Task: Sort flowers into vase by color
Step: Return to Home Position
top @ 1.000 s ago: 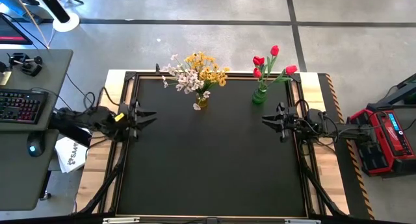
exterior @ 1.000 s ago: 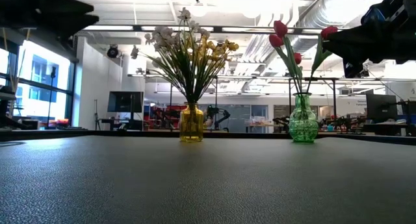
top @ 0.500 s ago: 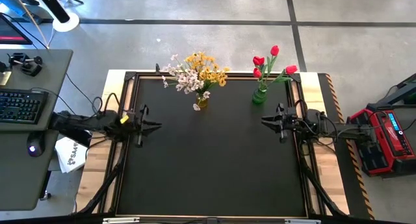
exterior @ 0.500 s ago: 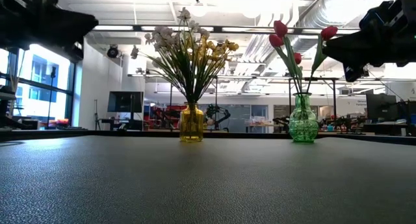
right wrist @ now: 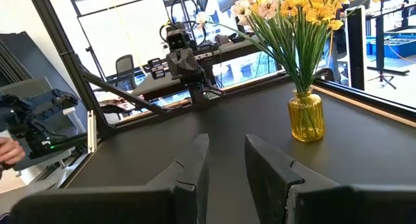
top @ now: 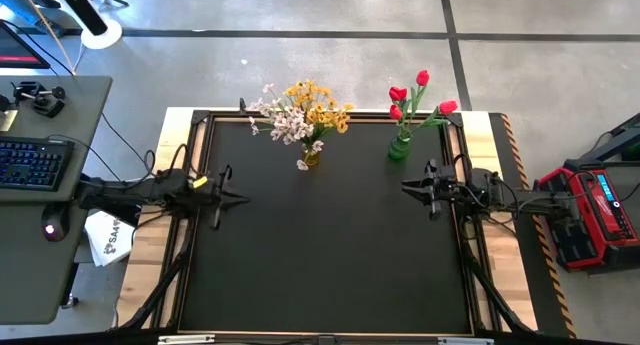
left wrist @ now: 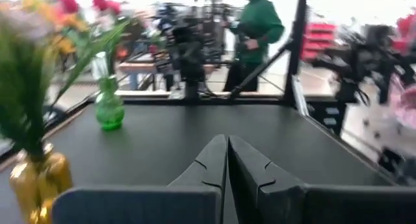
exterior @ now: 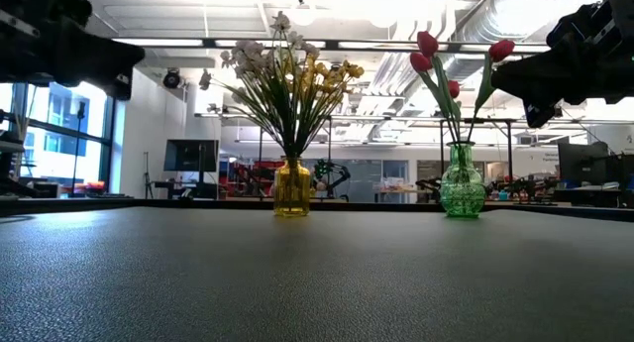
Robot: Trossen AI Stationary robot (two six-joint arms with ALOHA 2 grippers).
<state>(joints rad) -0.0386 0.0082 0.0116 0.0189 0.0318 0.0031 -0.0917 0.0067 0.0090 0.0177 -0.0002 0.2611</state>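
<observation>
all yellow and white flowers [top: 300,110] stand in the yellow vase [top: 311,157], red flowers [top: 415,95] in the green vase [top: 399,148], along the mat's [top: 320,255] back edge. left gripper [top: 238,196], fingers pressed together, hovers at the mat's left side; right gripper [top: 408,188], fingers parted, at its right.

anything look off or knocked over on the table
Nothing stands out. The yellow vase with yellow and white flowers and the green vase with red flowers stand upright at the far edge of the table, nothing spilled. The left gripper and right gripper hover at the sides, empty.
</observation>
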